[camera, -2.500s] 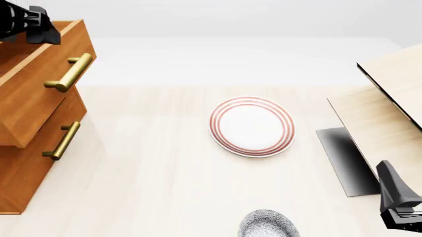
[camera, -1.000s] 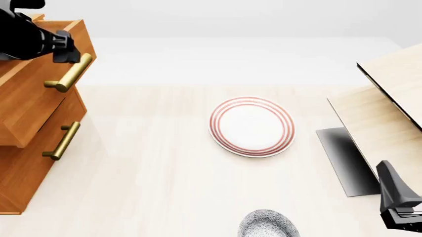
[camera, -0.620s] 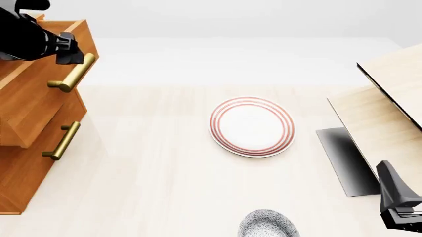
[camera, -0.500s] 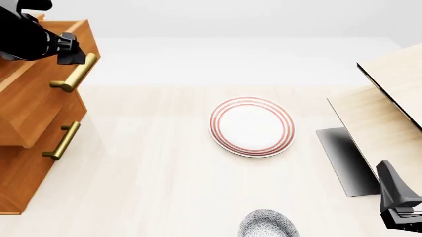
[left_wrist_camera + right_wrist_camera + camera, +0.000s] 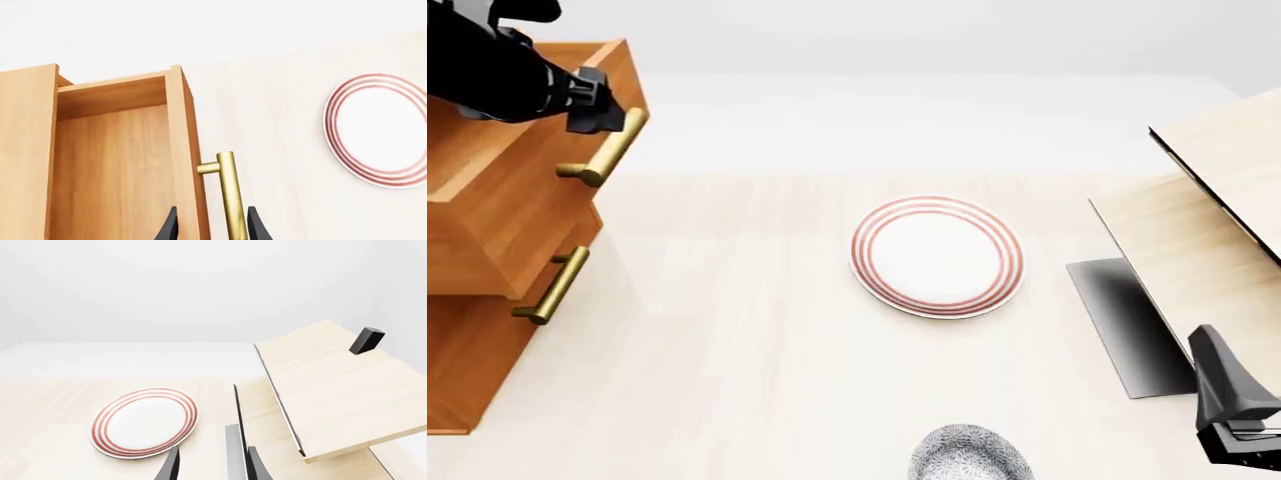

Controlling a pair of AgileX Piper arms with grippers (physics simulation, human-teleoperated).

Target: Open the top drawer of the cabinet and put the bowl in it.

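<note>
At cabinet [image 5: 481, 300] top, left pincer [image 5: 598, 103] open astride top drawer [image 5: 507, 200] front, right pincer [image 5: 212, 465] slightly apart, empty.

Orange-brown wood grain on cabinet [image 5: 467, 340] and top drawer [image 5: 507, 215]; brass-yellow bar handle [image 5: 603, 147]. White plate [image 5: 937, 256] with concentric red rings near rim. White bowl [image 5: 968, 458] densely speckled dark blue. Pale cream worktop [image 5: 747, 350] with faint grain. Light-wood box [image 5: 1214, 200], edged in black. Black left gripper [image 5: 598, 105] and black right gripper [image 5: 1234, 410].
</note>
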